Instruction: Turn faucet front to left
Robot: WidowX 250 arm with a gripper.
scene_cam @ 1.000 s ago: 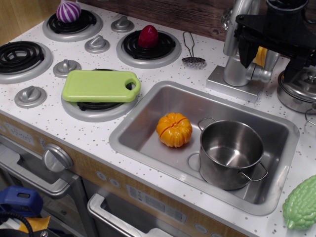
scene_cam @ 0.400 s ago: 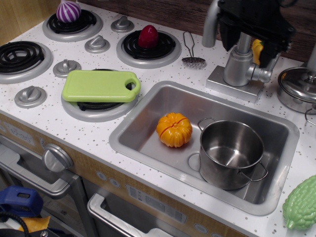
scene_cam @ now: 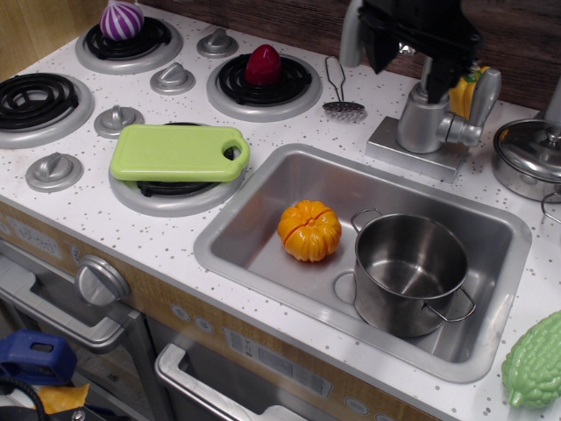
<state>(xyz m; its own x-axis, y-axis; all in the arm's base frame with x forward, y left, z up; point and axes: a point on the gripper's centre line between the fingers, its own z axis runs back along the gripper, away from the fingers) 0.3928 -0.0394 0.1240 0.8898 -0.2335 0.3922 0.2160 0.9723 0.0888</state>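
Observation:
The shiny silver faucet (scene_cam: 422, 118) stands on its square base (scene_cam: 412, 151) behind the sink. Its curved spout end (scene_cam: 351, 33) points left, toward the stove, and its small lever (scene_cam: 480, 98) sticks out on the right. My black gripper (scene_cam: 410, 54) is at the top of the gooseneck, with both fingers to the right of the spout end. The jaws stand apart and hide the top of the curve.
The steel sink (scene_cam: 263, 272) holds an orange pumpkin (scene_cam: 309, 230) and a two-handled pot (scene_cam: 410, 272). A green cutting board (scene_cam: 180, 151) lies on a burner. A masher (scene_cam: 340, 96) lies left of the faucet, another steel pot (scene_cam: 529, 158) stands right, and a green gourd (scene_cam: 535, 360) lies front right.
My gripper has moved left from the faucet's right side, and the spout has swung with it from the front toward the left.

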